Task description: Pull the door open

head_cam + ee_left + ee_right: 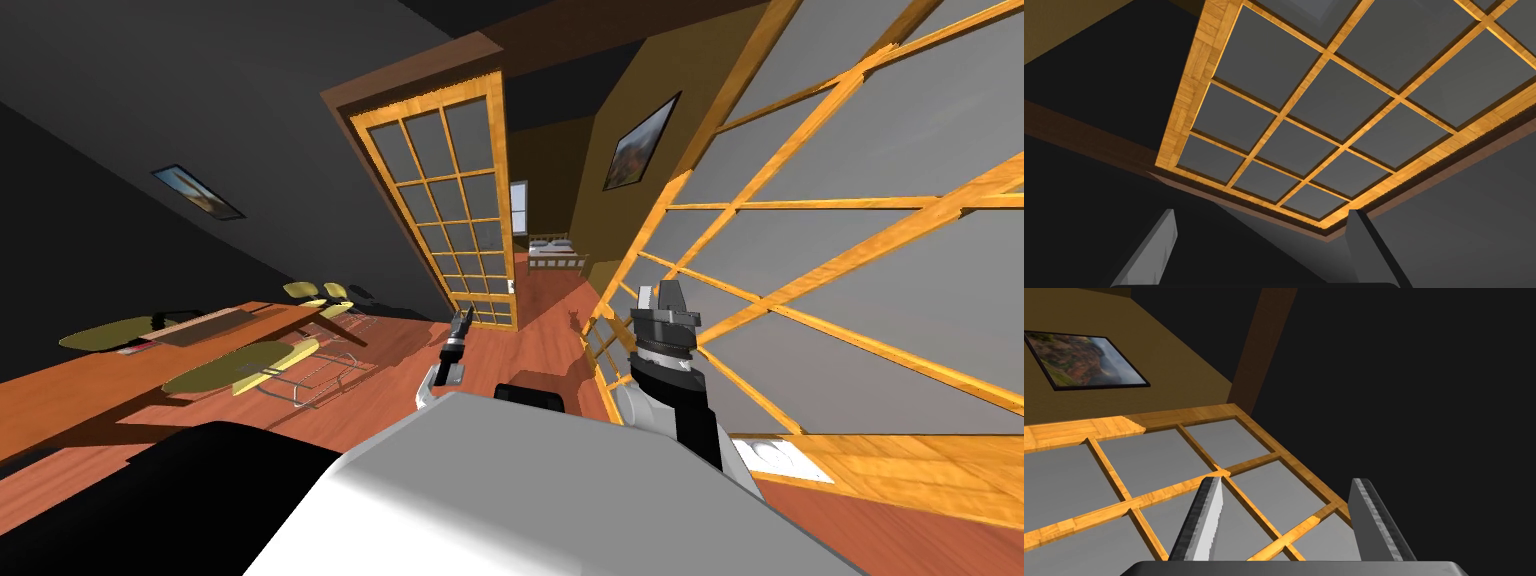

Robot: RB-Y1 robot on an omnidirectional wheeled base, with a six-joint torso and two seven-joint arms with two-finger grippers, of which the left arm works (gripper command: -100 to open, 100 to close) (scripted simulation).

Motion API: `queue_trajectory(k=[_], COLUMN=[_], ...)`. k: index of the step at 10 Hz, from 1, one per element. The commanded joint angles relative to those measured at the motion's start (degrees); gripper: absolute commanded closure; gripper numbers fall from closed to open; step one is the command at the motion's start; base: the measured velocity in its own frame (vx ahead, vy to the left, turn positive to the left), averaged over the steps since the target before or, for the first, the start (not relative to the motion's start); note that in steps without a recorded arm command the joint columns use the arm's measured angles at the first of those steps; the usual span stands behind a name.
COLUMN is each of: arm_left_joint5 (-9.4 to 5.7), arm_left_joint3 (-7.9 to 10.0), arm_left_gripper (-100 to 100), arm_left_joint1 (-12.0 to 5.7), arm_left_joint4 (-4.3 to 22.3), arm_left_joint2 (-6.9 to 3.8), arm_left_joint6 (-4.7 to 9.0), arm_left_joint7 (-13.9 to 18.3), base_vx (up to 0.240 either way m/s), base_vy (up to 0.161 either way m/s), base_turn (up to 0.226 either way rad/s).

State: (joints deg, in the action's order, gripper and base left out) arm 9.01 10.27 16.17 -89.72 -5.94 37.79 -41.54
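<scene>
Our right end effector (660,290) (1287,483) is raised with its two thin grey fingers standing apart and nothing between them. It hangs close to the near door leaf (850,250), a tall frame of orange wood with a grid of grey panes, which stands swung out on our right. From the wrist, the fingers point across the leaf's outer corner; we cannot tell whether they touch the wood. Beyond that corner, a framed landscape painting (1084,360) hangs on an ochre wall.

Our left end effector (462,318) (1263,214) is lower and further left, its fingers also apart and empty, pointing at the far door leaf (445,200), which has the same grid of panes and sits in a dark brown frame.

Between the two leaves the doorway shows a bed (552,255). To our left stand a long wooden table (230,325) and yellow-green chairs (250,365) on a reddish wood floor (400,350).
</scene>
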Motion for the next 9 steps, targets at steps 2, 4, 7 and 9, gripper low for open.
queue_trajectory(k=[2, 4, 7, 9], arm_left_joint5=[0.52, 1.12, 2.29, 2.87], arm_left_joint3=[0.39, 0.94, 2.01, 2.54], arm_left_gripper=[-100, -100, -100, -100], arm_left_joint1=[-0.27, -0.79, -1.8, -2.31], arm_left_joint4=[1.7, 4.15, 8.93, 11.32], arm_left_joint2=[0.02, -0.02, 0.04, 0.07], arm_left_joint6=[0.36, 1.01, 2.27, 2.9], arm_left_joint7=[-1.67, -3.55, -7.2, -9.02], base_vx=[0.091, 0.088, 0.121, 0.13], base_vy=[-0.034, -0.015, -0.038, -0.029], base_turn=[-0.028, -0.04, -0.051, -0.043])
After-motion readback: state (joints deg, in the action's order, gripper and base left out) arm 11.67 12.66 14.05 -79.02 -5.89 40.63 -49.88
